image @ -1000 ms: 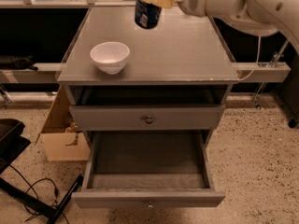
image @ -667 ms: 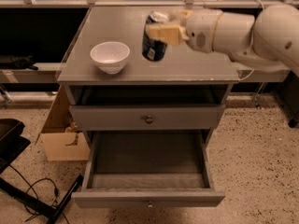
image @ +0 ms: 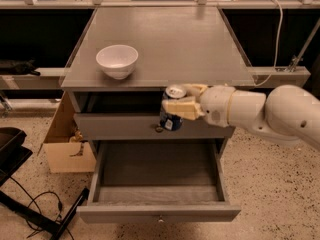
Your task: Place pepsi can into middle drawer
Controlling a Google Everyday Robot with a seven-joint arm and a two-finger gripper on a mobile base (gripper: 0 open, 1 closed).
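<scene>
The pepsi can (image: pixel 172 118) is blue with a silver top and hangs upright in the air in front of the upper drawer front, above the back of the middle drawer (image: pixel 158 212). My gripper (image: pixel 179 105) is shut on the pepsi can, with its cream fingers (image: pixel 181 109) around the can's upper half. The white arm reaches in from the right. The middle drawer is pulled out and its flat-bottomed tray holds nothing.
A white bowl (image: pixel 117 60) stands at the front left of the cabinet top (image: pixel 170 39). The upper drawer front (image: pixel 115 126) with its knob is shut. A cardboard box (image: pixel 67 144) and cables lie on the floor at the left.
My gripper has carried the pepsi can from above the back of the cabinet top forward and down, past the front edge, to a spot over the open middle drawer.
</scene>
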